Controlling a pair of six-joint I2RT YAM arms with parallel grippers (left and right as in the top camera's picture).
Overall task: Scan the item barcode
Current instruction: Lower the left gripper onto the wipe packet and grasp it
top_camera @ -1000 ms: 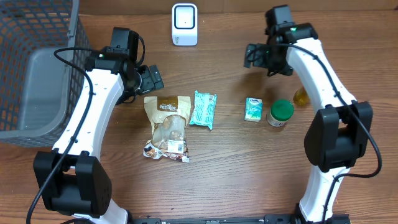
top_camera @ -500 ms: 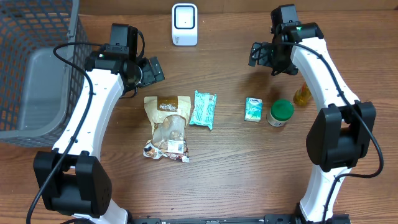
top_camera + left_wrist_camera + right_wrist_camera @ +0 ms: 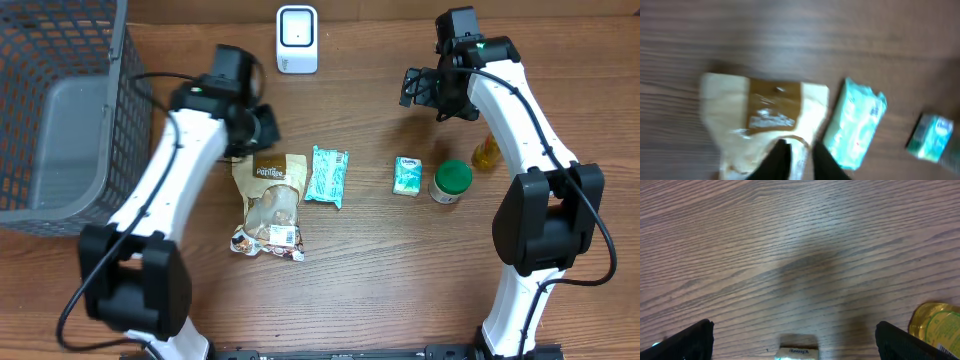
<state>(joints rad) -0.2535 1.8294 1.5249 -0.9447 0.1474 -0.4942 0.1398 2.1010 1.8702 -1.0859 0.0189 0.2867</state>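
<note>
We see the left gripper (image 3: pixel 799 159) pinched nearly closed above the snack pouch (image 3: pixel 270 195), which lies flat mid-table just beside the teal packet (image 3: pixel 327 175), below the scanner (image 3: pixel 297 40); right gripper (image 3: pixel 420 88) is splayed wide, empty.

Worktop (image 3: pixel 380 260): scanner (image 3: pixel 297 38) at 12 o'clock; left end effector (image 3: pixel 262 128) at 12 o'clock edge of snack pouch (image 3: pixel 270 200); teal packet (image 3: pixel 326 175) just beside, at 3 o'clock.
</note>
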